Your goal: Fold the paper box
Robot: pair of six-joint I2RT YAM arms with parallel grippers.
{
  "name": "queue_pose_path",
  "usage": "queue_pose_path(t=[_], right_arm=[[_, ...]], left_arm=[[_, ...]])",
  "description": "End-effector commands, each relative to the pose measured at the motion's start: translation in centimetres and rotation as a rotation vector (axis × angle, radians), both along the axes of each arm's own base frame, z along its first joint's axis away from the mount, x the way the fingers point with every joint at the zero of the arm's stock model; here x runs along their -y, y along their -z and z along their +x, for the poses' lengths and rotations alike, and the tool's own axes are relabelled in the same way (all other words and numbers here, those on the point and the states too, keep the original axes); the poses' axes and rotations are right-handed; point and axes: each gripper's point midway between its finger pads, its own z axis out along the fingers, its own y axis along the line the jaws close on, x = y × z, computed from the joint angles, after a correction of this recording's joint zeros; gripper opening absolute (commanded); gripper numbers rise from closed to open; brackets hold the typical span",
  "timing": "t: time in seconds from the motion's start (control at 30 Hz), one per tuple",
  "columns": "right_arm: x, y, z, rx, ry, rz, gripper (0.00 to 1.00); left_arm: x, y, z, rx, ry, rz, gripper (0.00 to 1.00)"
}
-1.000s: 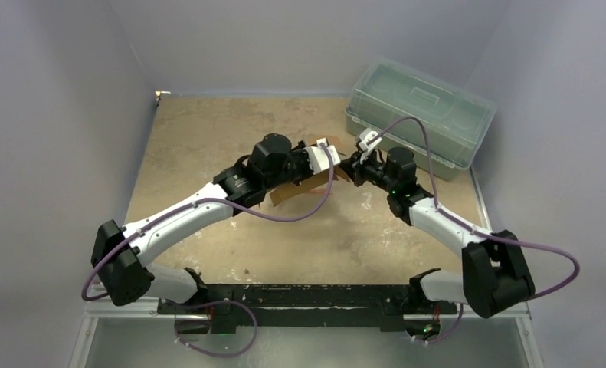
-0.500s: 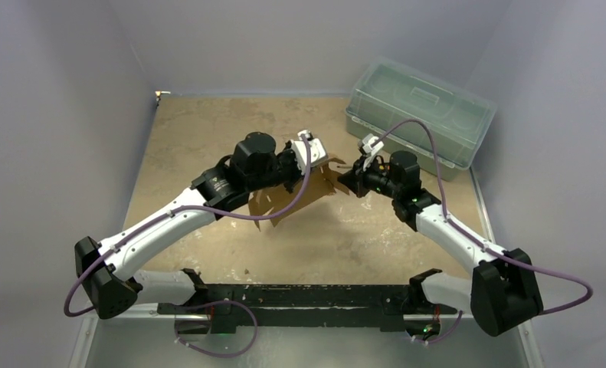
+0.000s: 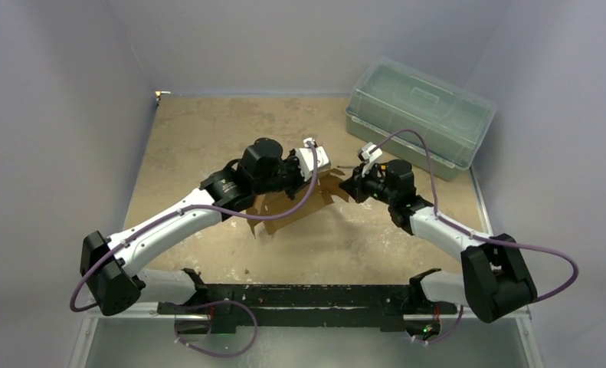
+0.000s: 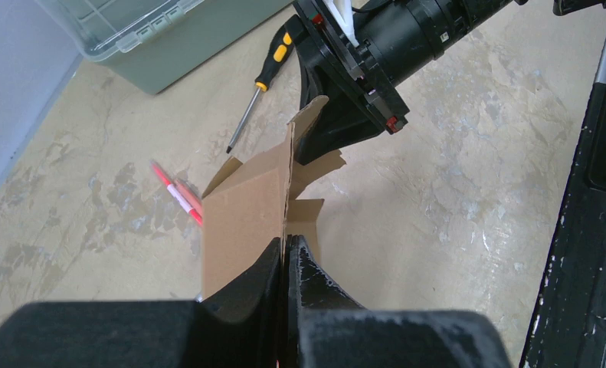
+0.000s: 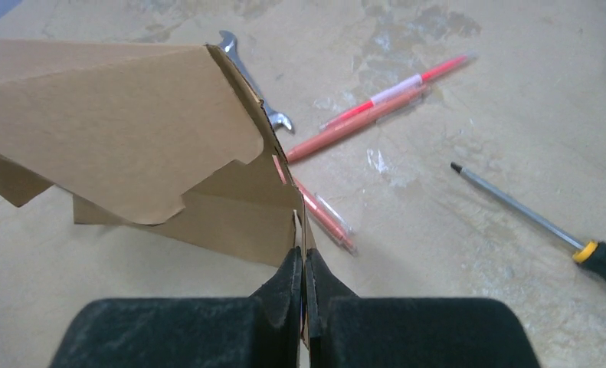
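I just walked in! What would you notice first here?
The brown paper box, held up over the middle of the table, pinched from both sides by the left tool and the right tool. Then the big green bin at the far right corner, and red pens and a screwdriver lying on the table nearby.

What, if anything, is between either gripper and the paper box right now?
Nothing visible. The left gripper and right gripper are each shut on an edge of the paper box. The pens, wrench and screwdriver lie on the table below and beside it, not in between.
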Motion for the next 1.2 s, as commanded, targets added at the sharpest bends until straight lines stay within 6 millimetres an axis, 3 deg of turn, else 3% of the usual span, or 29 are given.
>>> queue_pose_path(t=[0.0, 0.13, 0.2, 0.3, 0.43, 0.73, 1.17], right_arm=[[-0.6, -2.6, 1.4, 0.142, -0.004, 0.057, 0.0], [-1.0, -3.6, 2.0, 0.206, -0.003, 0.098, 0.0], [-1.5, -3.6, 1.4, 0.185, -0.047, 0.116, 0.0], [-2.2, -2.9, -0.2, 0.174, -0.166, 0.072, 0.0], [-2.5, -2.2, -0.5, 0.138, -0.212, 0.049, 0.0], [-2.2, -1.3, 0.6, 0.087, -0.161, 0.029, 0.0], [-3.2, -1.0, -0.2, 0.043, -0.279, 0.013, 0.0]], left_arm=[[1.6, -1.3, -0.1, 0.037, 0.055, -0.066, 0.0], [1.6, -2.0, 0.0, 0.051, 0.052, -0.077, 0.0], [1.2, -3.0, 0.1, 0.069, 0.036, -0.09, 0.0], [0.0, -4.5, 0.5, 0.102, -0.03, -0.106, 0.0], [-1.9, -5.8, 1.1, 0.13, -0.143, -0.146, 0.0], [-2.6, -5.4, -1.7, 0.109, -0.055, -0.178, 0.0], [-4.5, -6.8, -3.0, 0.13, -0.072, -0.198, 0.0]])
